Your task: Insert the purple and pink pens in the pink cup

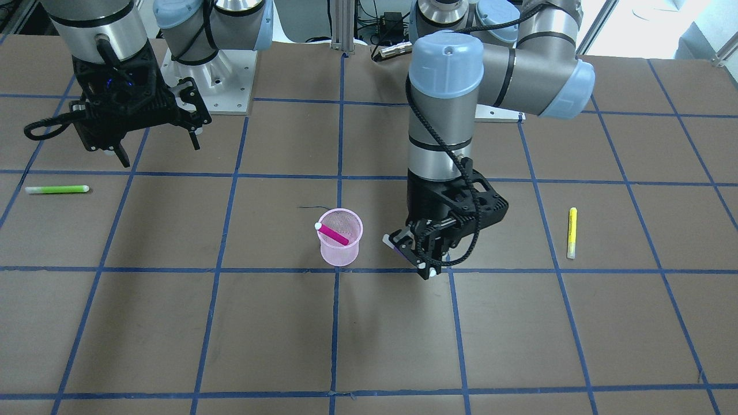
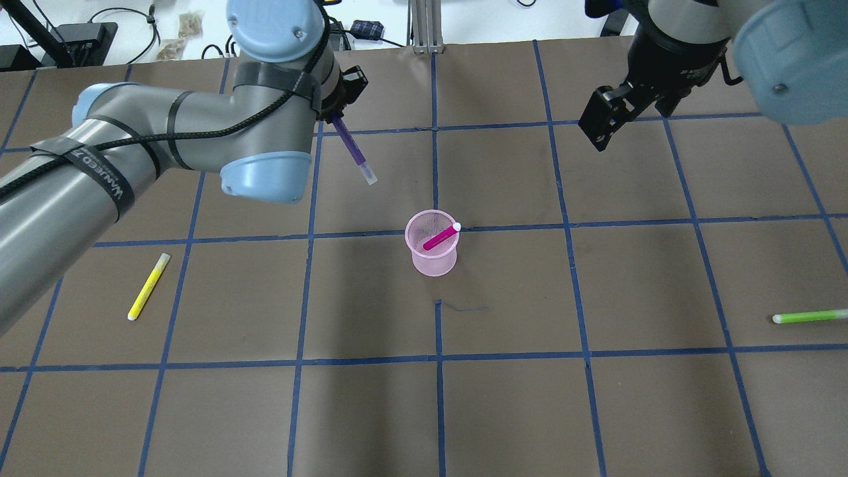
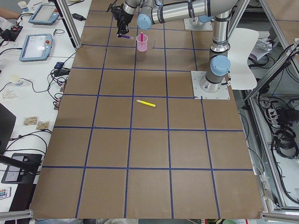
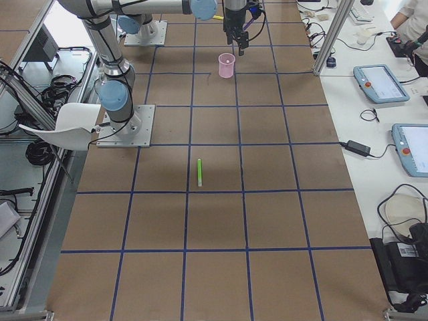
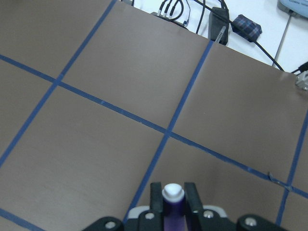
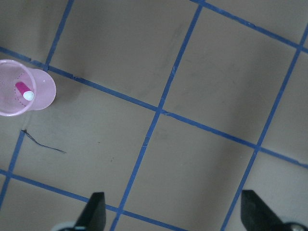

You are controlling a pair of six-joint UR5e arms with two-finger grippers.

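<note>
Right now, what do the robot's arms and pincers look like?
The left arm and right arm are silver tubes with blue joint caps. A black cable and lettered black straps run along the left one. The left pincer and right pincer are black.

A pen (image 2: 440, 237) leans inside the cup (image 2: 434, 265) on the table (image 2: 596, 397).

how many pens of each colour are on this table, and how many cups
pink pen: 1, in the cup
purple pen: 1, held by the left gripper
yellow pen: 1
green pen: 1
pink cup: 1
Total: 4 pens, 1 cup
</note>
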